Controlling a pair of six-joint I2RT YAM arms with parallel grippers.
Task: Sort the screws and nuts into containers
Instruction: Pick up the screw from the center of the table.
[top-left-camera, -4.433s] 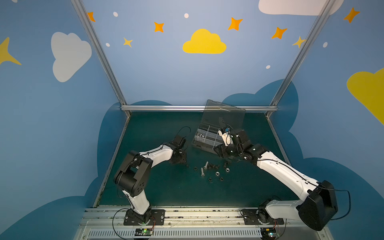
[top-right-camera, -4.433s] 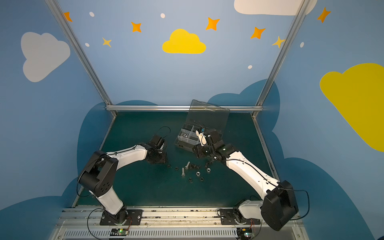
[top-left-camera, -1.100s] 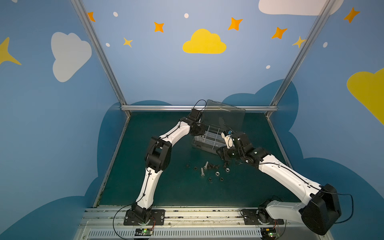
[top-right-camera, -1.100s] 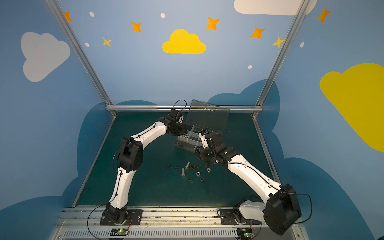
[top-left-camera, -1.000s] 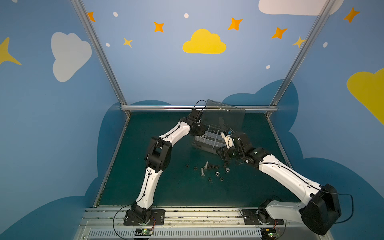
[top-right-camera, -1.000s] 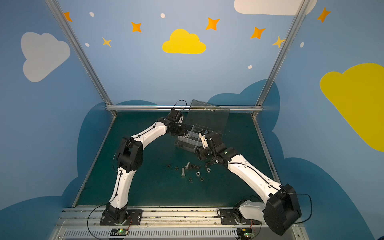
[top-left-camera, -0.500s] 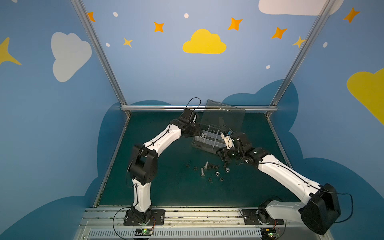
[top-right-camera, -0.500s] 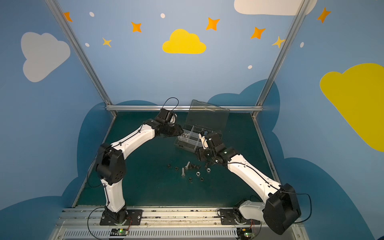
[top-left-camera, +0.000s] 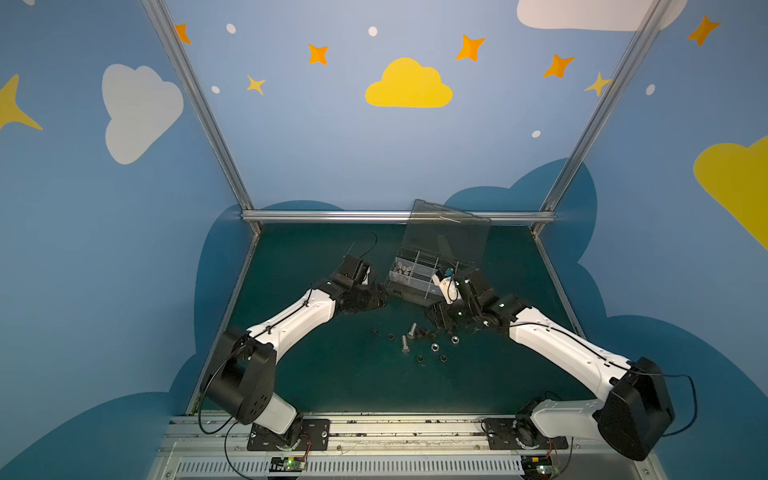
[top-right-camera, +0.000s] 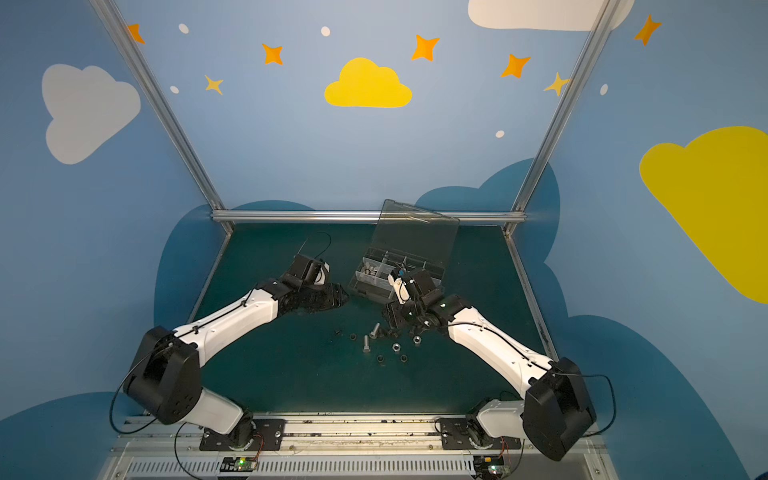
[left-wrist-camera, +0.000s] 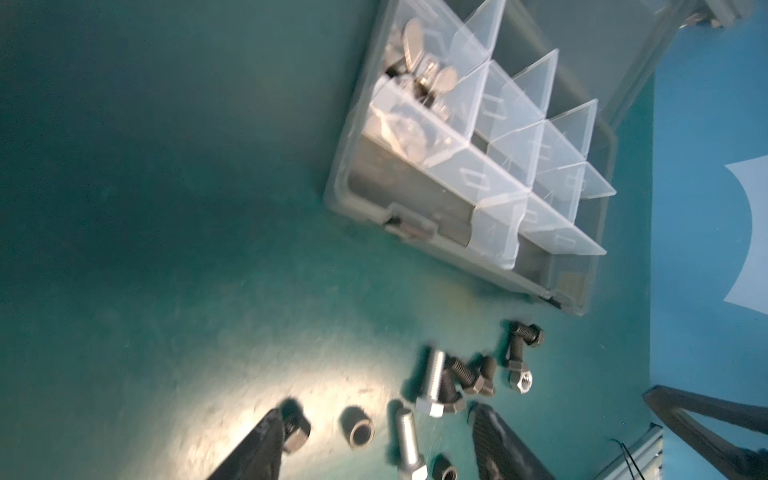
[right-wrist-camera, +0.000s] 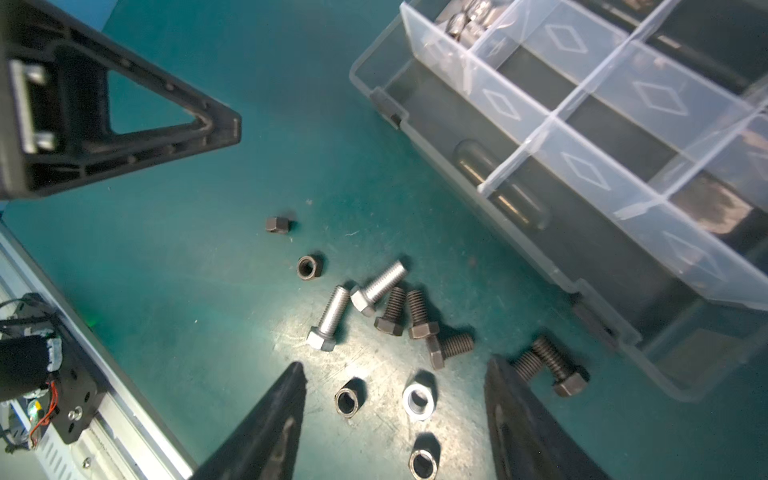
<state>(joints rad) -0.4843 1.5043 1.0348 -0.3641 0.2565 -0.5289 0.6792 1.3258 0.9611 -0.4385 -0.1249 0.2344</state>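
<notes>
Since a second ago the left arm (top-left-camera: 291, 324) has drawn back from the far left corner of the organizer box (top-left-camera: 409, 293). The left end effector (top-left-camera: 377, 300) now hangs low just left of the box's near left corner, apart from it. The right arm (top-left-camera: 561, 345) has hardly shifted.

In its wrist view the left end effector (left-wrist-camera: 376, 415) has its fingers spread wide and nothing clamped between them. The right end effector (right-wrist-camera: 395, 365) is likewise spread apart and grips nothing. It sits over the right end of the loose pile, and a silver nut (right-wrist-camera: 417, 401) and another nut (right-wrist-camera: 348, 401) lie on the worktop between its fingers.

The box stands at the far middle of the green worktop (top-left-camera: 332, 374), with its clear lid (top-left-camera: 446, 237) raised behind it. Shiny winged pieces (left-wrist-camera: 419, 58) lie in its far left compartment.

On the near side of the box, loose on the worktop, two silver hex bolts (right-wrist-camera: 332, 316) lie close together. Black screws (right-wrist-camera: 419, 316) cluster beside them, some touching. Two more black screws (right-wrist-camera: 557, 370) lie nearest the box wall. A black nut (right-wrist-camera: 309, 267) and a small black piece (right-wrist-camera: 277, 224) sit apart at the left end of the pile, towards the left end effector.
</notes>
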